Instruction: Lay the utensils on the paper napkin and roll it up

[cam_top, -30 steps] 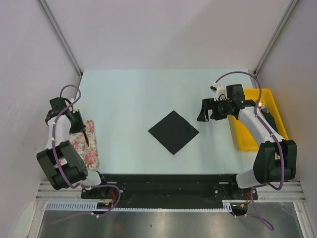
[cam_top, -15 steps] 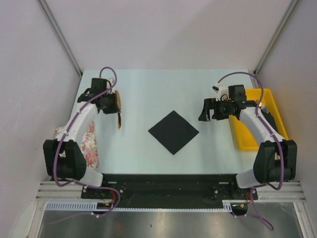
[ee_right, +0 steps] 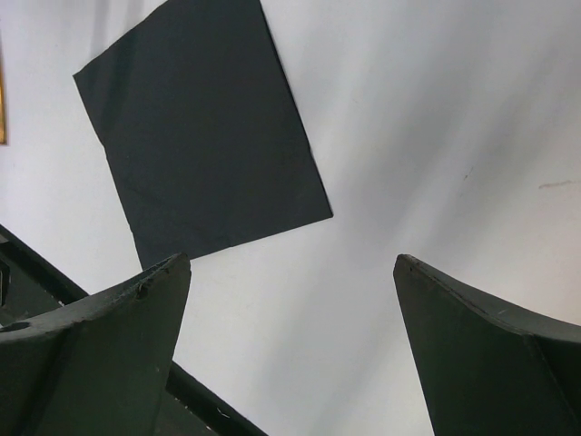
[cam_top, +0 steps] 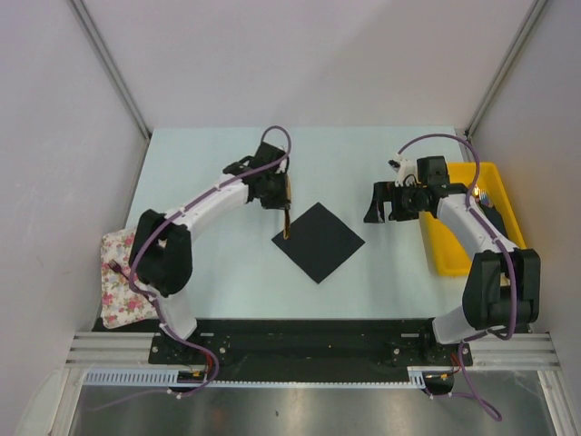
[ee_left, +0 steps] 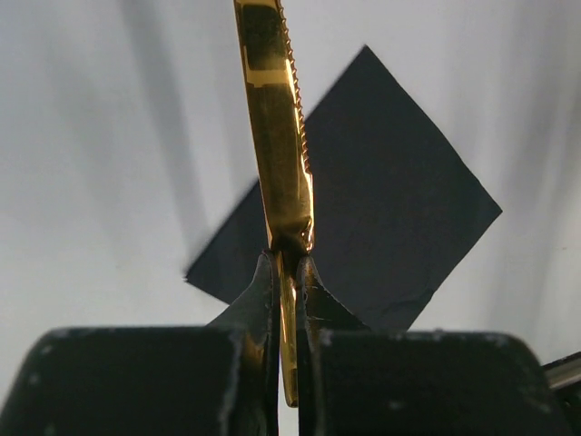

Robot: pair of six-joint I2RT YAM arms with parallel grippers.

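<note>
The black paper napkin (cam_top: 318, 242) lies flat as a diamond at the table's middle. My left gripper (cam_top: 282, 202) hangs just above its upper-left edge, shut on a slender gold utensil (cam_top: 287, 223) that points toward the napkin's left corner. In the left wrist view the utensil (ee_left: 277, 136) is a gold knife with a serrated edge, pinched near its middle between the jaws (ee_left: 286, 265), with the napkin (ee_left: 390, 200) below. My right gripper (cam_top: 374, 203) hovers open to the right of the napkin, holding nothing. In the right wrist view the napkin (ee_right: 204, 136) lies ahead of the spread jaws (ee_right: 290, 272).
A yellow bin (cam_top: 497, 168) stands at the table's right edge behind the right arm. A floral pink-white cloth (cam_top: 123, 282) lies at the near left, partly over the table's edge. Grey walls enclose the table on three sides.
My left arm has swung right from the floral cloth to the napkin's upper-left edge, carrying the gold knife. The right arm has barely moved.
</note>
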